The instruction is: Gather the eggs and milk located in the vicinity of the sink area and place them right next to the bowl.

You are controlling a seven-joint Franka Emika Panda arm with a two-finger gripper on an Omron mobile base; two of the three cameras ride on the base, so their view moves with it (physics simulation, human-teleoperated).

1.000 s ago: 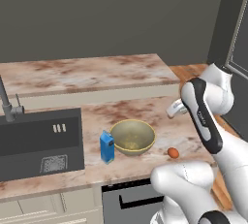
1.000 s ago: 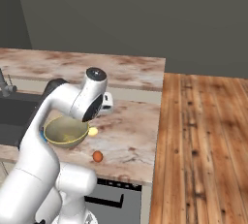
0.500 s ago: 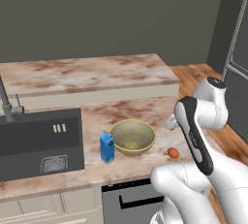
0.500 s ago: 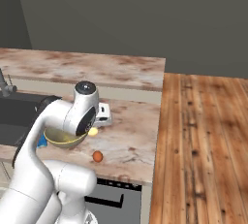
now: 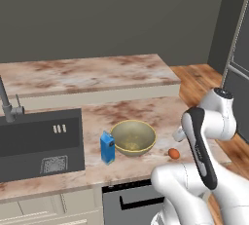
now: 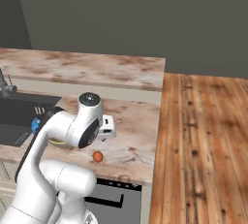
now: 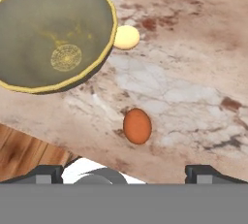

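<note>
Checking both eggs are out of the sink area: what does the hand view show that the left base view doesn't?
Hand view alone: the cream egg on the counter against the bowl's rim. Left base view alone: the milk beside the bowl, and most of the sink. Both: the bowl and the brown egg, lying apart from it.

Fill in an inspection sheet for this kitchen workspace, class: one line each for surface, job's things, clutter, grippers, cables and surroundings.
Surface: marbled brown and white counter, with a black sink set in at the left.
Job's things: blue milk carton upright close beside the yellowish bowl; cream egg at the bowl's rim; brown egg apart from the bowl, near the counter's front edge.
Clutter: nothing seen.
Grippers: gripper open, holding nothing, above the brown egg.
Cables: nothing seen.
Surroundings: grey faucet, grey wall, wooden floor.
</note>
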